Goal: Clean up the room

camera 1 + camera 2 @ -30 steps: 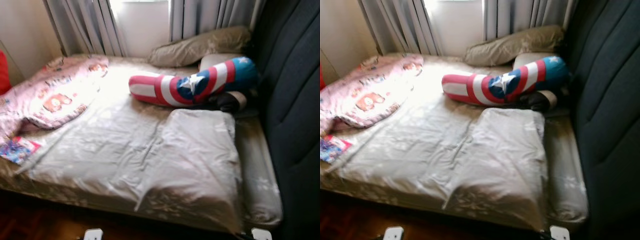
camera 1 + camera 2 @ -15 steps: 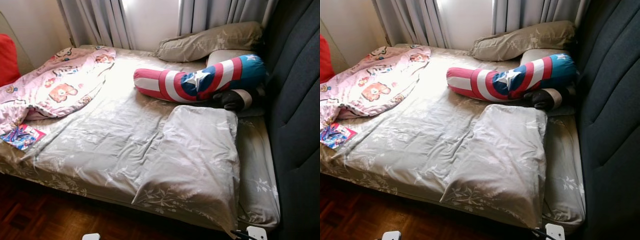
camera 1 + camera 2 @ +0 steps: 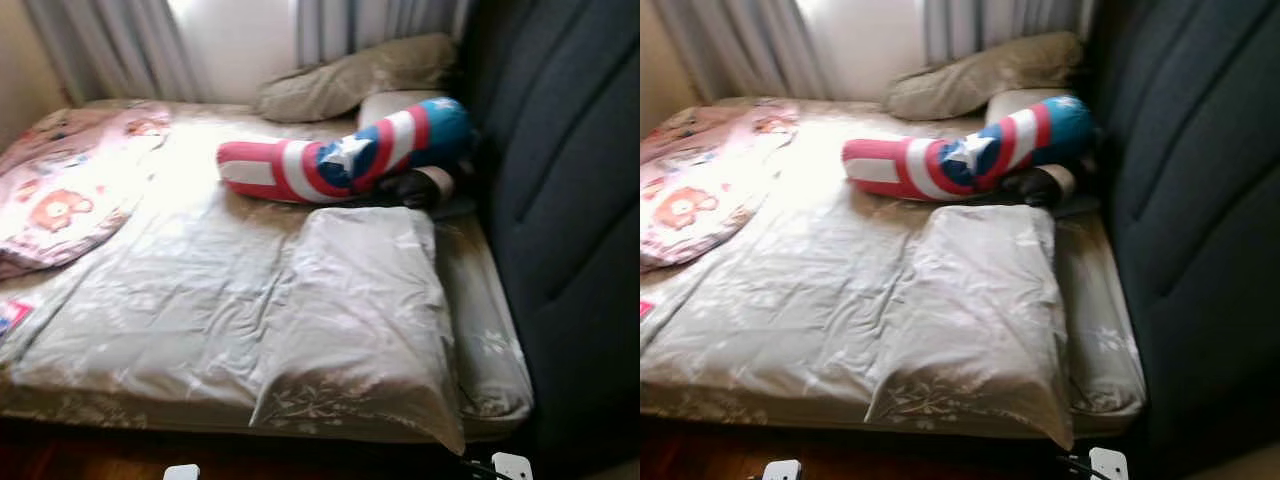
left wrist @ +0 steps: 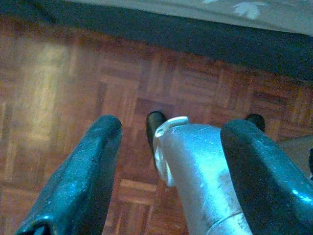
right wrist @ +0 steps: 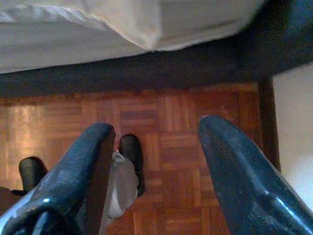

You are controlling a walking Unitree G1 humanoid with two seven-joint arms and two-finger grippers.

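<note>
Both arms hang idle, pointing down at the wood floor. Left gripper and right gripper: jaws spread wide, holding nothing. Beyond the fingertips lies the bed, with a striped bolster, pillows and pink blanket.

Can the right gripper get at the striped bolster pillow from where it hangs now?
Probably not yet. The right gripper hangs open over the wooden floor beside the bed; the striped bolster pillow lies far back, past the folded grey quilt.
</note>
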